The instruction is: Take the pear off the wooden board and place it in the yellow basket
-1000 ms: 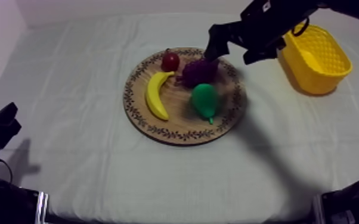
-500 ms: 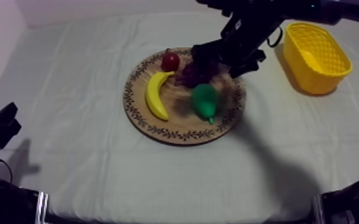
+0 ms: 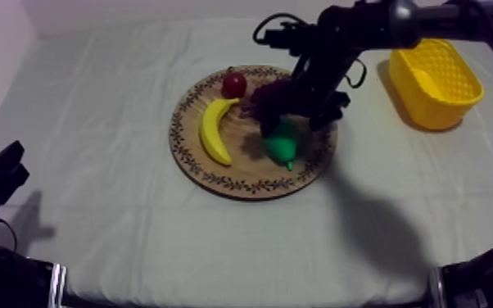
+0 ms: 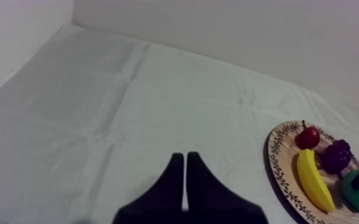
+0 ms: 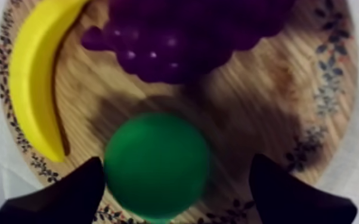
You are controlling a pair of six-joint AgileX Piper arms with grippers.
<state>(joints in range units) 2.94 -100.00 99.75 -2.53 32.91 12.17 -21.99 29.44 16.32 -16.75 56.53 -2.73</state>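
Grey-white cloth [image 3: 94, 164] is covering the table, with the wooden board [image 3: 217, 176] sitting at centre frame in the top view and carrying a banana [image 3: 213, 131], grapes [image 3: 268, 97], a small red fruit [image 3: 234, 83] and, on its right half, the pear [image 3: 282, 144]; the yellow basket [image 3: 430, 110] is standing apart at upper right. I am seeing my right gripper [image 5: 179, 190] hanging over the pear, fingers spread wide to either side of it and gripping nothing. My left gripper [image 4: 185, 158] is lying over bare cloth, well apart from the board, fingers pressed together on nothing.
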